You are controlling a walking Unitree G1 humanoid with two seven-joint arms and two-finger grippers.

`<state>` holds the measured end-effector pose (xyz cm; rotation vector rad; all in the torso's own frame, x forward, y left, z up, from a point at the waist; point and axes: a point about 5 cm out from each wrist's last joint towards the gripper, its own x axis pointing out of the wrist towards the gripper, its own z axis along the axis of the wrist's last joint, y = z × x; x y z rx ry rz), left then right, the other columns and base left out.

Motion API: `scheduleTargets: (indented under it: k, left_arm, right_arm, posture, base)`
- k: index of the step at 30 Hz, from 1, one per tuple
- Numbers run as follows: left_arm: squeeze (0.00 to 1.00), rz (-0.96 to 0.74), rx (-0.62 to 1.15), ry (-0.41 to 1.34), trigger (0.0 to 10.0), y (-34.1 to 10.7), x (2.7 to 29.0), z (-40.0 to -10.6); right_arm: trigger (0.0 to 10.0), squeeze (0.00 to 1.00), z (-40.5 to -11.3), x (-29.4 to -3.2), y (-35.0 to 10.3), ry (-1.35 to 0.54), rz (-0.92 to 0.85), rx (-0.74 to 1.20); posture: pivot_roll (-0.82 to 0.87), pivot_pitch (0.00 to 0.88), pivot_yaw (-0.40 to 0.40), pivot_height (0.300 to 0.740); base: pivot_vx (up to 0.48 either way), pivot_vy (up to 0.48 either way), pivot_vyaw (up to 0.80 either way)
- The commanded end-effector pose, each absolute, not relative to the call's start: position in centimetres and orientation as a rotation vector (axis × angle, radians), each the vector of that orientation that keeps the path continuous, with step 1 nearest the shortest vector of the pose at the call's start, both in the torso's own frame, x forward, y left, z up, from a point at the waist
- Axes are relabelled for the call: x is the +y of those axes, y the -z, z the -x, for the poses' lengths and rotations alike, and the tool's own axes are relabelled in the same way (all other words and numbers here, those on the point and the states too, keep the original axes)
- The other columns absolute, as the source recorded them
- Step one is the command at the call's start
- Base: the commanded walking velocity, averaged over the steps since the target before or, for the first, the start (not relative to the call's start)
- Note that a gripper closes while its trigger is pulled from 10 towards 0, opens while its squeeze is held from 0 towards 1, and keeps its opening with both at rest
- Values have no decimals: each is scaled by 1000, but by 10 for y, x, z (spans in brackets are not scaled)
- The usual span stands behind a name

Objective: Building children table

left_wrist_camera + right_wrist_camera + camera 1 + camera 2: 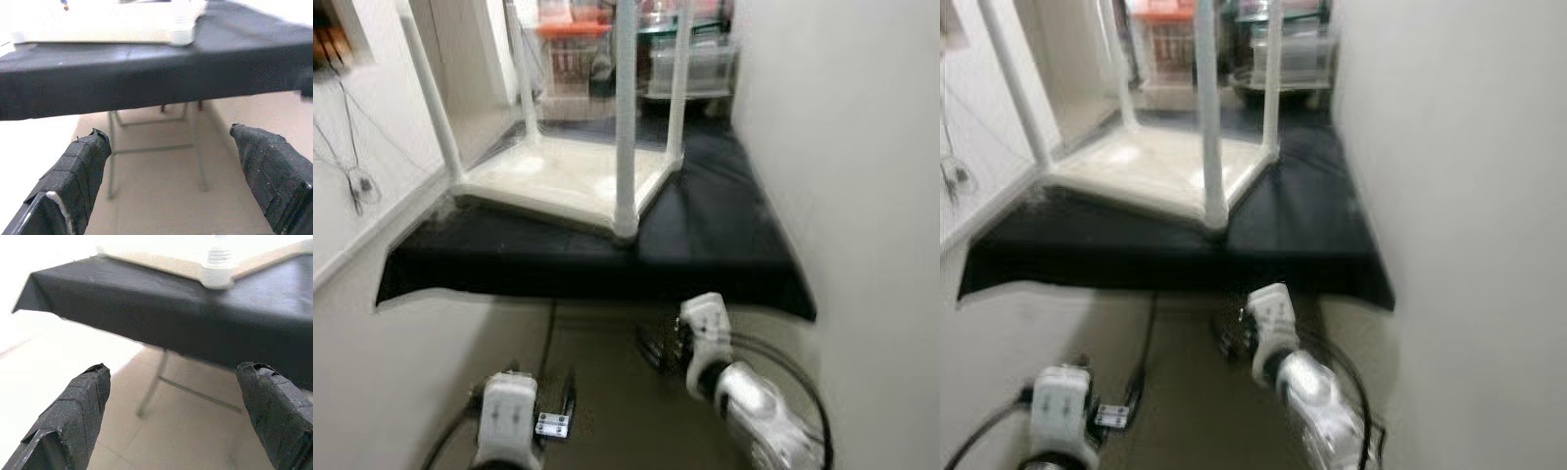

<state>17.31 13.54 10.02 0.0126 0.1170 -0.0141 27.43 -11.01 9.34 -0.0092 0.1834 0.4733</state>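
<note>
Black cloth (705, 245) is spread over a work table in a narrow space between pale walls, and clear storage boxes (690, 64) are stacked at the far end. On the cloth the white children table (558, 181) is laid upside down, its top flat on the cloth and its four legs (625, 108) pointing up. All four legs look fitted, so the build is judged to be nearly done. Whether the legs are tight cannot be told.

Both arms are held low, in front of the cloth edge and well apart from the little table. The left gripper (171, 181) is spread wide and nothing is held in it. The right gripper (171, 416) is spread wide too, and it is empty.

For the next move, the arms would have to be lifted above the cloth edge and brought to a leg or to the rim, maybe so the little table can be turned upright.

From the head views the upturned table is seen from above, without the upper ends of its legs. From the wrist views the thin metal legs (112, 156) under the work table are seen.
</note>
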Motion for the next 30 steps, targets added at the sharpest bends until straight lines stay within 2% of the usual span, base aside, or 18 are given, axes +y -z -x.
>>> scheduleTargets:
  k: [1,7,10,19,30]
  left_arm:
    - [0,-27,135,6,10000,-96,139,-171]
    - [0,-34,136,0,10000,-96,139,-172]
    - [0,-36,121,-4,10000,-98,139,-173]
    - [0,-34,116,-31,10000,-100,141,-174]
    - [0,-29,102,-51,10000,-101,142,-175]
  right_arm:
    - [10000,0,-275,-107,-94,-486,6,173]
    - [10000,0,-274,-105,-95,-511,23,163]
    - [10000,0,-273,-102,-96,-543,40,147]
    - [10000,0,-272,-101,-96,-551,49,145]
    - [10000,0,-272,-101,-97,-553,34,132]
  posture:
    - [18,0,-26,740]
    - [18,0,-26,740]
    - [18,0,-26,740]
    - [21,0,-32,740]
    - [20,0,-29,740]
  base:
    - [-398,0,0]
    - [-341,0,0]
    - [0,0,0]
    - [0,0,732]
    - [0,0,0]
